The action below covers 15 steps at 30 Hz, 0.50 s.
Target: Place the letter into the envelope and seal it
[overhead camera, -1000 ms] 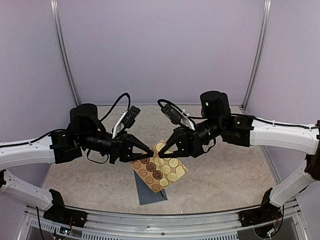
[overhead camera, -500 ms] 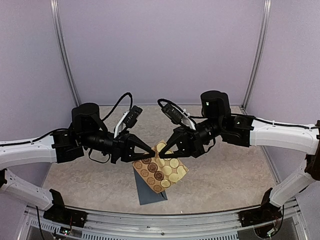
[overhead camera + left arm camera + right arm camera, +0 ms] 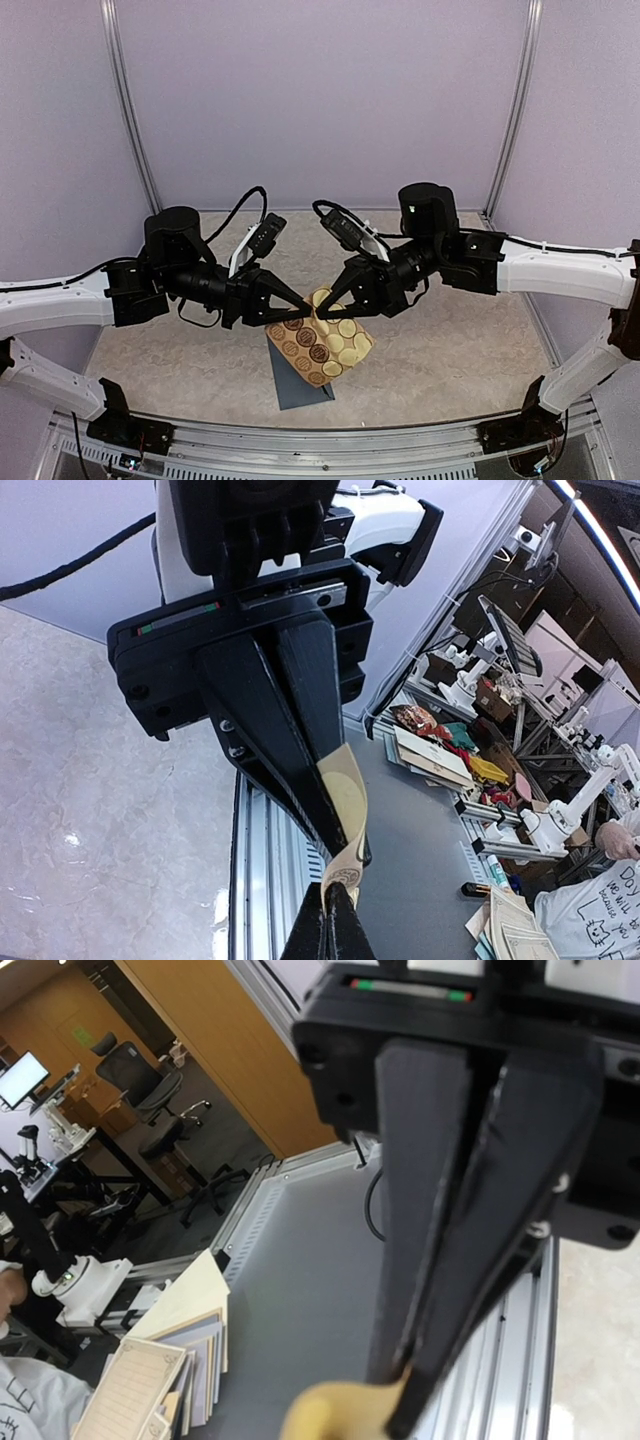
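Nearest you, close to the front edge and about midway between the two arm bases, the slate blue-grey envelope (image 3: 298,388) lies flat on the marbled tabletop (image 3: 450,350). It shows as a dark, roughly triangular shape with one corner pointing to the right. No end effector touches it.

Just beyond it, a small tan sticker sheet (image 3: 325,340) hangs at a slant. From overhead, the sheet's lower corner overlaps the far part of the envelope. Its rows of round stickers face the camera, brown ones towards the left and pale gold ones towards the right.

Both of your arms reach inward and meet at the top of that sheet. Your left end effector (image 3: 298,304) comes in from the left with its jaws pressed together, pinching the sheet's upper left edge. Your right end effector (image 3: 320,318) comes in from the right, jaws likewise closed tight, gripping the sheet's upper edge just beside the left one. The two sets of tips stand nearly nose to nose.

The left wrist camera shows the sheet edge-on (image 3: 347,790), a thin curved tan strip clamped between the left arm's own black fingers (image 3: 300,730). The right wrist camera shows a pale tan corner (image 3: 335,1415) of the sheet at the bottom, nipped by the right arm's own closed fingers (image 3: 420,1210).

Farthest away, a plain lilac back wall (image 3: 330,100) closes off the cell.
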### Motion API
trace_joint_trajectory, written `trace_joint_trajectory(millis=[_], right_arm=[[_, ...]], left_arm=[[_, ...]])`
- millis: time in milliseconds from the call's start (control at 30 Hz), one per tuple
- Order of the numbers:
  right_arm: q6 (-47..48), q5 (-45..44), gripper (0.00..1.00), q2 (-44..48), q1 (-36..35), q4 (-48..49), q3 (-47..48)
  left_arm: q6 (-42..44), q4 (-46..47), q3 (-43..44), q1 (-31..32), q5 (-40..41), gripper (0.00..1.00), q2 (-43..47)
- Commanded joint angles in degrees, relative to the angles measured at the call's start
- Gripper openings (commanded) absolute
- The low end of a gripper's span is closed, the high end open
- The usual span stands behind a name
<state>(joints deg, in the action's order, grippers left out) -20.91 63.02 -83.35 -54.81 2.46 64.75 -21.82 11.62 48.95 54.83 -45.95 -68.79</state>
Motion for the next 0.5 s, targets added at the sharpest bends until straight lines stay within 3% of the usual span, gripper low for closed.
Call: trace_joint_trajectory(millis=[0,467], right_arm=[[0.14,-1.12,0.0,-0.8,-0.83,0.85,0.02],[-0.06,-3.03,0.0,-0.95,-0.16,0.61,-0.24]], left_arm=[[-0.15,2.51,1.06,0.95,-1.15,0.0,-0.3],[-0.28,2.62,0.59,1.24,-1.2,0.0,0.1]])
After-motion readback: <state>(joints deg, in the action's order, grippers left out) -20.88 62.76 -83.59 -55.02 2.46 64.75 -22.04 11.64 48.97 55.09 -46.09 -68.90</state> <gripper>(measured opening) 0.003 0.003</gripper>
